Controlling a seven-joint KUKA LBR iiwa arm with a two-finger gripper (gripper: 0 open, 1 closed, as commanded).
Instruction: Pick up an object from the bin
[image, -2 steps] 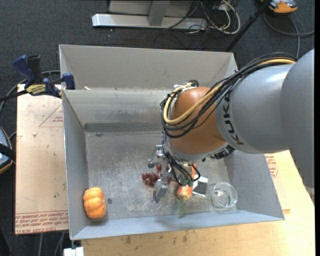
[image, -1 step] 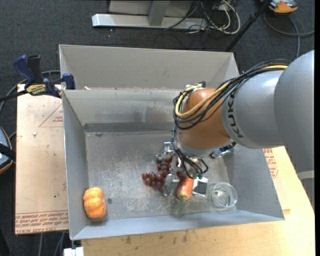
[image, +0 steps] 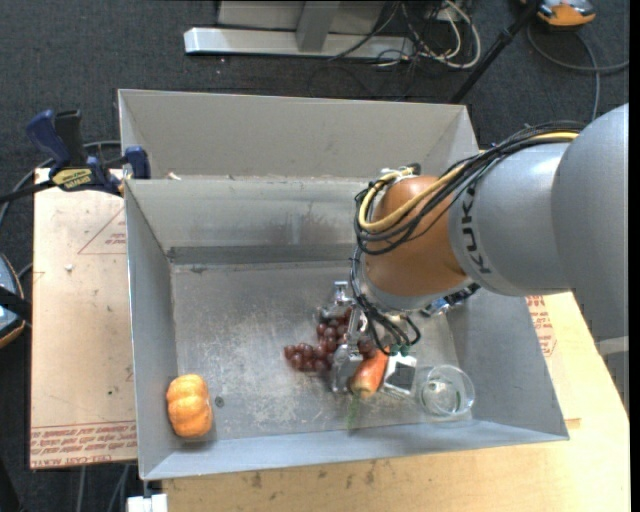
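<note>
My gripper (image: 352, 372) is low in the bin's right middle, its metal fingers down among a bunch of dark red grapes (image: 312, 354) and an orange carrot (image: 370, 374). The carrot lies tilted right beside the fingertips, with a green stem end toward the front wall. The grapes spread to the left of the fingers and partly under them. A small black-and-white square thing (image: 400, 375) lies just right of the carrot. Whether anything sits between the fingers is hidden.
A clear glass cup (image: 444, 390) rests on its side near the front right corner. A small orange pumpkin (image: 189, 405) sits in the front left corner. The arm with its orange cover and cables hangs over the bin's right half.
</note>
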